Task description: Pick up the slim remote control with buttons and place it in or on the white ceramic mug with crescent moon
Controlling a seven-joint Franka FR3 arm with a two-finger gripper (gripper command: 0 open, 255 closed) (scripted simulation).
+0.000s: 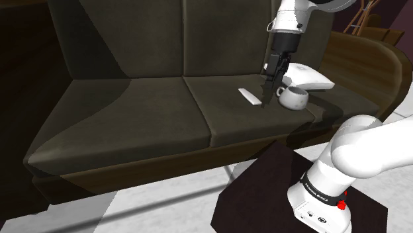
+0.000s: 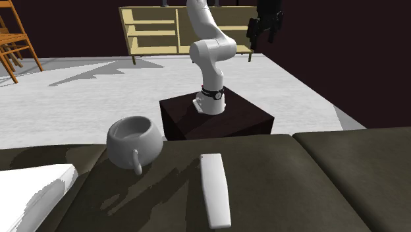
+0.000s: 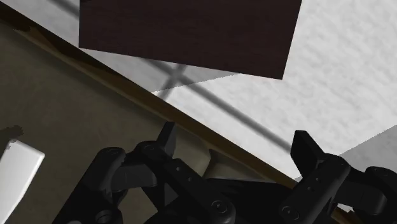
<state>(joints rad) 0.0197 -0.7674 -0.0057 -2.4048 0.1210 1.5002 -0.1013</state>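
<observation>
Hanging open and empty above the sofa [image 1: 132, 112] seat, the tool [image 3: 234, 136] has its two black fingers [image 3: 167, 135] well apart with nothing between them. The remote [image 1: 251, 96], a slim, plain white bar with no buttons drawn on it, lies flat on the cushion well below and away from the fingertips and outside them rather than between them. The mug [image 1: 293, 98] stands upright well away from the tool, beyond the remote. It is rounded, pale and empty, and no crescent moon can be seen on it. A flat white pad [image 1: 312, 77] lies farther off, beyond the mug.

The likeliest failure looks like a missed or skewed grasp. The remote is thin and rests on a soft cushion, so fingers coming down off-centre could press it into the seat or pinch only one corner, letting it swivel free when lifted. The mug is close enough to the remote that a sideways correction of the tool down there could nudge or tip it. The remote also appears longer than the mug's mouth is wide, so once released it would probably lean out over the rim, and it might slide off or pull the mug over.

A black band [image 1: 316, 190] low on the arm, above the dark stand [image 1: 265, 179], carries small white lettering that cannot be read with certainty. The remote and the mug show no writing.
</observation>
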